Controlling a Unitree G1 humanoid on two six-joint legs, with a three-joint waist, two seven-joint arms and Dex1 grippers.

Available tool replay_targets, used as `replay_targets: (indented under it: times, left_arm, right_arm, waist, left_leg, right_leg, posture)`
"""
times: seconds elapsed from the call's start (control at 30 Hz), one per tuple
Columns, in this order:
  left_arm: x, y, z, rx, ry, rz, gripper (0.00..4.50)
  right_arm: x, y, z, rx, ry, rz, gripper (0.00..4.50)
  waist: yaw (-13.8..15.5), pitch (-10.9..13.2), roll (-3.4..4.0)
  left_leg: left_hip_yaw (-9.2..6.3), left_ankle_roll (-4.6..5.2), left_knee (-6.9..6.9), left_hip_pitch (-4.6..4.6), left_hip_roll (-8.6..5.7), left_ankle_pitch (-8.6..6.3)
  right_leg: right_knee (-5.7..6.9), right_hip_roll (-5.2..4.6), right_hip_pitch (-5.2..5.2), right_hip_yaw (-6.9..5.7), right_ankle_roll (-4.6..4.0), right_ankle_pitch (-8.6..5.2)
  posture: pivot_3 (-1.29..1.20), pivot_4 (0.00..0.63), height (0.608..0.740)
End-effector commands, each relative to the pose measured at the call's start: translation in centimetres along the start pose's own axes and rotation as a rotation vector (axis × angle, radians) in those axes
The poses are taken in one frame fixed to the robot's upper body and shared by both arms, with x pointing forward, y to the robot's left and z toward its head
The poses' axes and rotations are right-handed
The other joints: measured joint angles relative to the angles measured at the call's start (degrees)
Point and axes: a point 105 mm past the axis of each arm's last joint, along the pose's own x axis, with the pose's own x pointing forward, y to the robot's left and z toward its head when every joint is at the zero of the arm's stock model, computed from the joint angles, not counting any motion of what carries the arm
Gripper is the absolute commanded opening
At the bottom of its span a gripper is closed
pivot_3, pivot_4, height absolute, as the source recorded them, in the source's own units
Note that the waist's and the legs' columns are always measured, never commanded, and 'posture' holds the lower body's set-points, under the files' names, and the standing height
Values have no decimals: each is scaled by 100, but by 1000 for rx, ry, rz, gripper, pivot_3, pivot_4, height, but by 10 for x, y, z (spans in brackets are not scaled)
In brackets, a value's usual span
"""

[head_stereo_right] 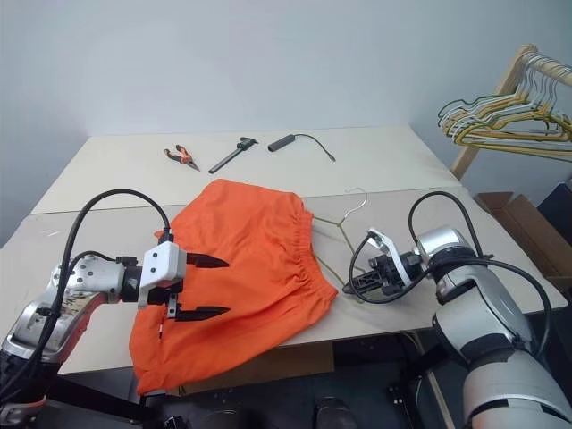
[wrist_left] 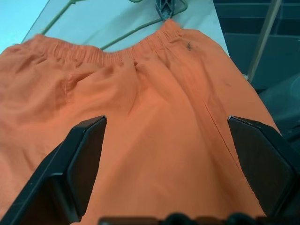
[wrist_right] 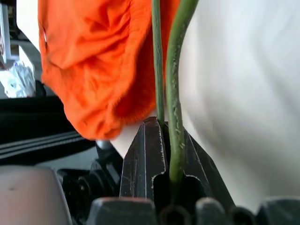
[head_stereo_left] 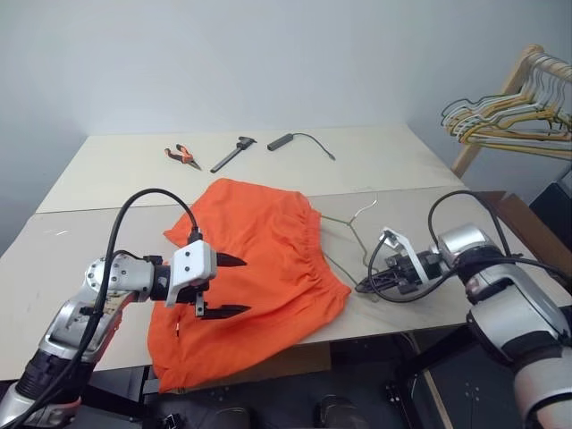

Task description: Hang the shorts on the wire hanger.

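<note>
With the right pincer (head_stereo_right: 350, 288) clenched on the wire hanger (head_stereo_right: 335, 234) beside the shorts (head_stereo_right: 241, 277), the released left pincer (head_stereo_right: 214, 286) should lift the waistband so the wire slides inside.

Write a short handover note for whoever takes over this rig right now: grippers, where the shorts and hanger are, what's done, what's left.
Left gripper: open, hovering over the shorts, holding nothing.
Right gripper: shut on the wire hanger at its near corner.
Shorts lie flat on the table, one leg hanging off the front edge; the hanger lies by the waistband, partly tucked under it.
Done: hanger gripped.
Left: get the shorts onto the hanger.
</note>
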Motion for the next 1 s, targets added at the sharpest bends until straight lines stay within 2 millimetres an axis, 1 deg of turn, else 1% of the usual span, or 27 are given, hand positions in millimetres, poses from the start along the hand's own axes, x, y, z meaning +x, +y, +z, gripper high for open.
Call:
replay_targets:
  times: [0.03, 0.2, 0.33, 0.47, 0.53, 0.57, 0.63, 0.67, 0.77, 0.83, 0.87, 1.0]
  left_arm:
    - [1, 3, 7, 44, -12, 9, 4488]
    - [1, 3, 6, 42, -13, 13, 4488]
    - [1, 1, 6, 39, -13, 12, 4488]
    - [0, 6, 6, 51, -9, 38, 4488]
    - [-2, 20, 11, 78, -31, 105, 4488]
    - [-2, 31, 17, 94, -54, 164, 4488]
    - [-3, 63, 35, 131, -118, 314, 4488]
    - [-4, 79, 45, 162, -147, 379, 4488]
    - [-9, 111, 65, 214, -191, 466, 4488]
    - [-14, 127, 71, 246, -190, 482, 4488]
    - [-15, 131, 71, 258, -181, 477, 4488]
    - [-15, 142, 63, 332, -109, 429, 4488]
  right_arm:
    - [-8, 14, 17, -61, -58, 67, 0]
    - [-7, 18, 26, -142, -97, 68, 0]
    - [-3, 9, 34, -261, -101, -54, 0]
    - [-10, 9, 42, -367, -112, -130, 0]
    - [-15, 10, 47, -417, -124, -179, 0]
    - [-17, 10, 48, -451, -127, -202, 0]
    - [-20, 9, 49, -541, -127, -268, 0]
    - [-20, 9, 50, -559, -130, -296, 0]
    - [-21, 11, 52, -613, -130, -351, 0]
    - [-21, 12, 52, -703, -113, -414, 0]
    - [-22, 13, 51, -745, -102, -445, 0]
    - [-23, 21, 52, -852, -88, -504, 0]
  waist:
    - [-2, 0, 0]
    - [-2, 0, 1]
    - [-14, -1, 2]
    - [-10, 0, 3]
    - [1, 0, 4]
    - [21, 1, 4]
    - [84, 1, 4]
    - [115, 0, 3]
    - [126, -2, 4]
    - [90, -4, 8]
    - [67, -6, 11]
    - [-46, -6, 14]
  left_leg:
    - [1, 0, 0, 0, 0, 0]
    - [0, -2, 2, 4, -1, 1]
    - [0, -3, 2, 5, -1, 1]
    - [0, -3, 1, 3, -1, 1]
    - [0, -3, 1, 3, -1, 1]
    - [0, -3, 2, 2, -3, 1]
    - [-4, -4, 5, 2, -5, 2]
    - [-6, -4, 8, 0, -7, 2]
    - [-7, -4, 15, -6, -8, 2]
    - [-6, -5, 13, -12, -9, 2]
    - [-6, -6, 10, -14, -9, 3]
    - [-3, -7, 12, -20, -10, 4]
  right_leg:
    - [2, 0, -1, 1, 0, 0]
    - [23, 0, -4, 2, 0, 0]
    - [25, 0, -5, 2, -1, -1]
    - [26, -1, -8, 3, -1, -1]
    - [25, -1, -8, 3, -1, -1]
    - [25, -4, -7, 2, -1, -1]
    - [26, -6, -4, -2, -1, -1]
    - [24, -7, -1, -6, 0, -1]
    - [26, -6, -4, -6, 0, 0]
    - [25, -4, -10, -3, 0, 0]
    - [25, -2, -12, -3, 0, 0]
    - [21, -3, -15, -3, 1, 0]
  posture:
    - [53, 0, 740]
    - [53, 0, 740]
    - [48, 0, 740]
    - [41, 0, 740]
    - [35, 0, 740]
    - [35, 0, 740]
    - [33, 0, 740]
    - [32, 0, 740]
    - [20, 0, 740]
    - [5, 0, 740]
    - [2, 0, 740]
    - [-17, 0, 740]
